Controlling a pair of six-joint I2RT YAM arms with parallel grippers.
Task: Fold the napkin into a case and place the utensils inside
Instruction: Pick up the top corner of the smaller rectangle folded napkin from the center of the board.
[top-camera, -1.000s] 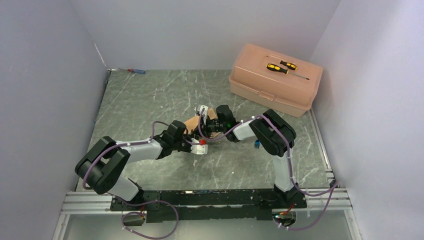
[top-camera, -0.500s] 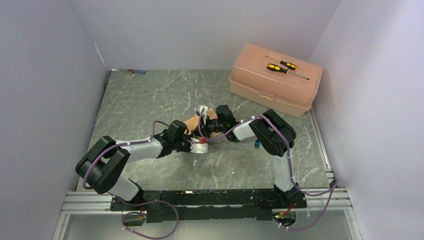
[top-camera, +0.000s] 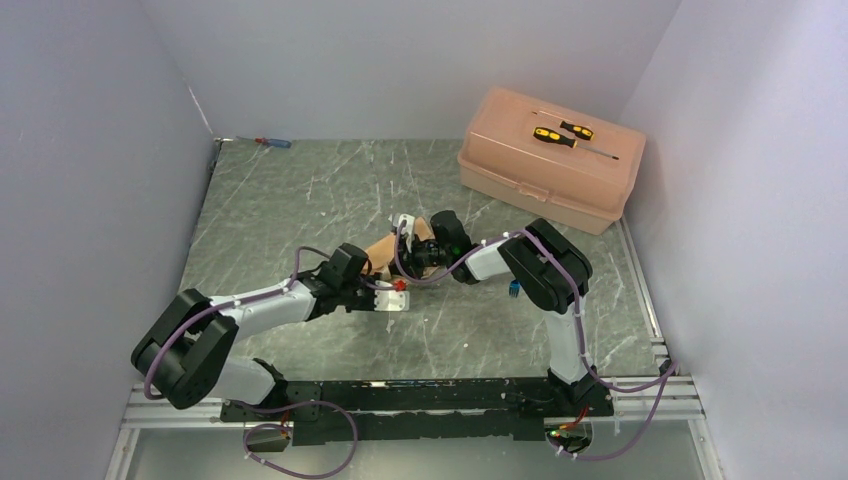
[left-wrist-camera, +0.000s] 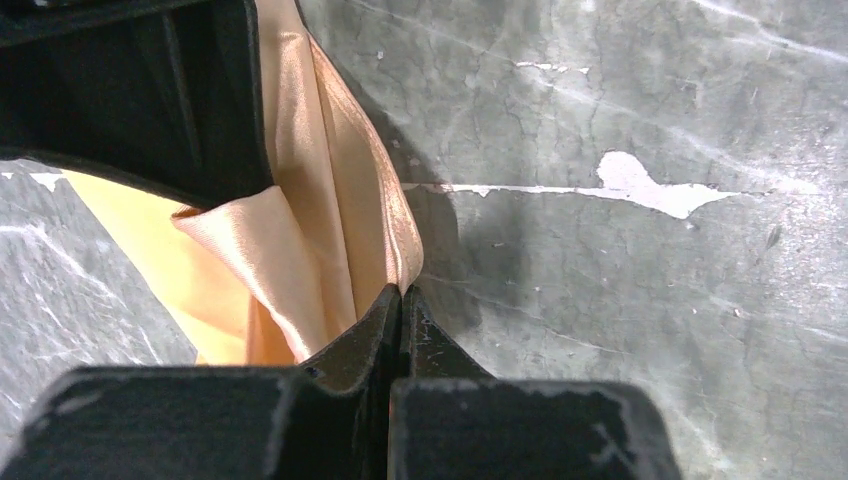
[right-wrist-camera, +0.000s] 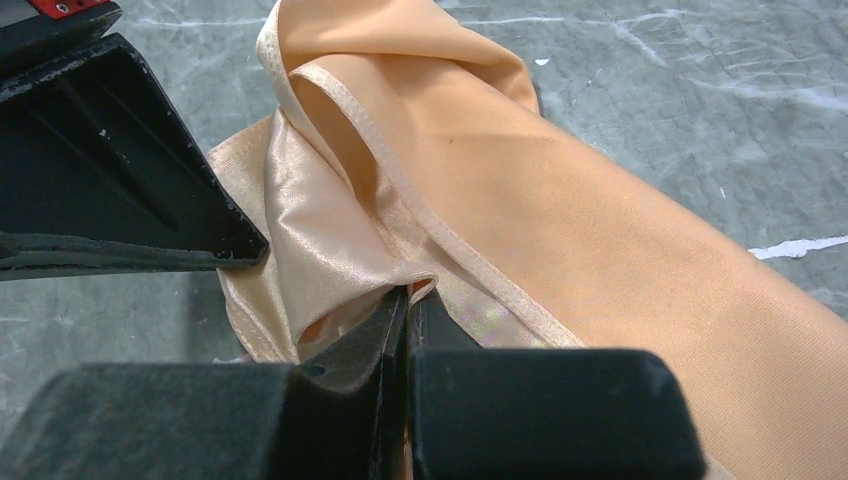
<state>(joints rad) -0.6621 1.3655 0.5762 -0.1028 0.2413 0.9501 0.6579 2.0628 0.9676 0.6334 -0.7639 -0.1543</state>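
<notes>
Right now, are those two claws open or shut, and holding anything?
Left gripper: shut on the napkin.
Right gripper: shut on the napkin.

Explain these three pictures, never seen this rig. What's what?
It is two robot arms bolted at the near edge of a marble-patterned table. The overhead picture looks down from above and behind them. The other two pictures come from a camera on each wrist. At the table's middle, the left tool and the right tool are both shut, each pinching a fold of the peach-orange napkin. At the far right sits a pink plastic box with two yellow-and-black screwdrivers on its lid. A red-and-blue screwdriver lies at the far left corner.
</notes>
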